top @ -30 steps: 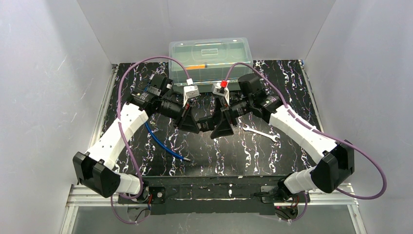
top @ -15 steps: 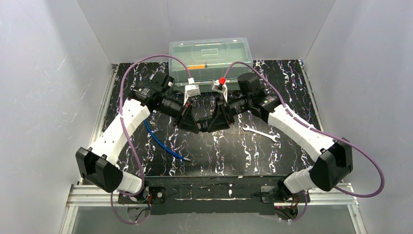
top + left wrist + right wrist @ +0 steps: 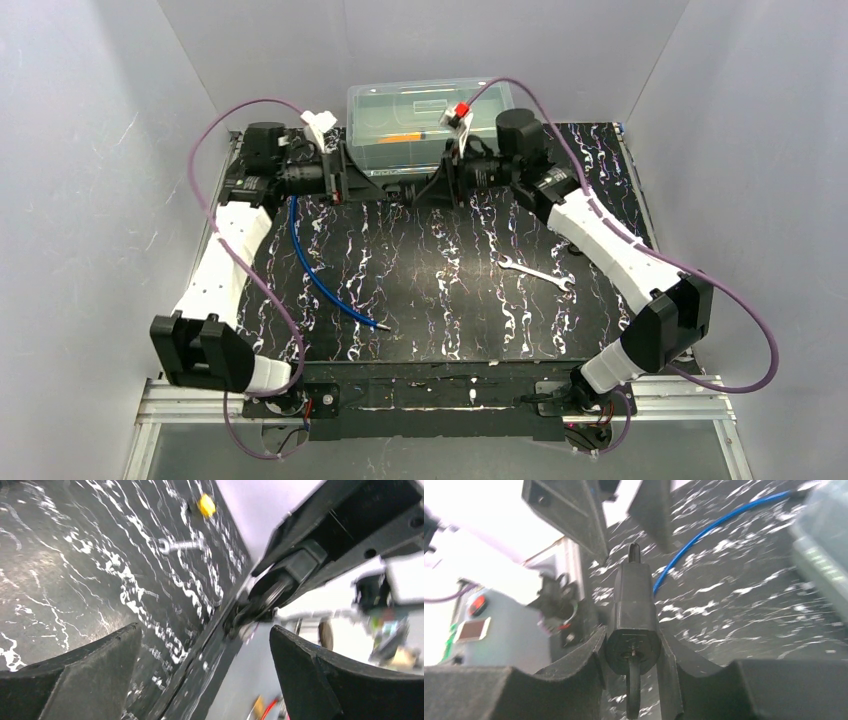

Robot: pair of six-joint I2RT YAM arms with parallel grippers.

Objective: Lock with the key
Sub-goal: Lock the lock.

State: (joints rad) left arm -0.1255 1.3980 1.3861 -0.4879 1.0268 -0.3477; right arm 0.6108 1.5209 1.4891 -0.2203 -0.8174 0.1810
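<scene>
You're pinching the black block (image 3: 634,590) in right gripper (image 3: 632,636) — keyway (image 3: 633,653) facing out for access; left gripper (image 3: 205,666) spread wide, empty.

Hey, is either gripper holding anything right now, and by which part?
The right gripper pinches the black block by its two sides. The left gripper holds nothing, jaws open.

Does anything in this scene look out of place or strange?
Yes. The small yellow object lies on the black marbled table beyond the silver open-ended wrench, apart from both arms, while the right fingers clamp a black oblong block instead. The left fingers stand open and empty.
</scene>
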